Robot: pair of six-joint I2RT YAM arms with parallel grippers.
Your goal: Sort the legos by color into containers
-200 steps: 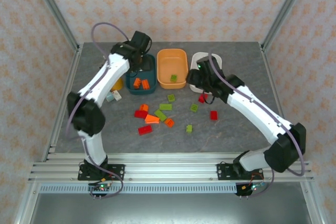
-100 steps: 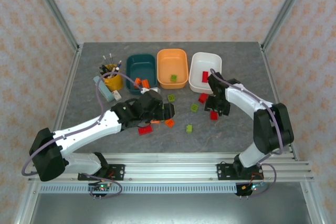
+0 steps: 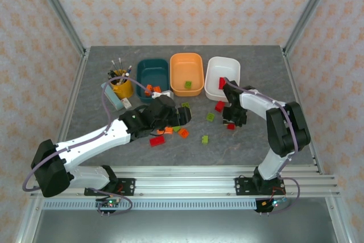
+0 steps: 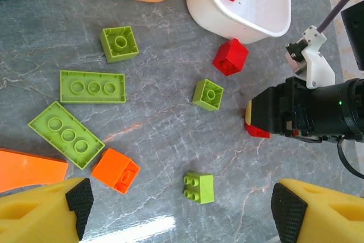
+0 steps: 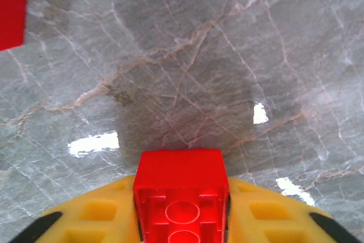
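Note:
My right gripper (image 5: 182,211) is shut on a red lego (image 5: 181,189), low over the table and right of centre (image 3: 232,119). Over the scattered legos my left gripper (image 4: 185,206) stands open, a small green lego (image 4: 198,187) lying on the table between its fingers. Around it lie green legos (image 4: 92,86), an orange one (image 4: 115,170) and another red one (image 4: 230,57). At the back stand the teal container (image 3: 151,71) with orange legos, the orange container (image 3: 185,68) with a green lego, and the white container (image 3: 218,71) with a red lego (image 3: 222,83).
A yellow pen cup (image 3: 120,87) and a small box (image 3: 117,102) stand left of the teal bin. Red and orange bricks (image 3: 157,140) lie beside my left forearm. Bare grey table stretches right of the right arm and along the front edge.
The right gripper came down from the white bin and closed on the red lego. The left arm swung from the teal bin to the loose legos, its jaws opening wider.

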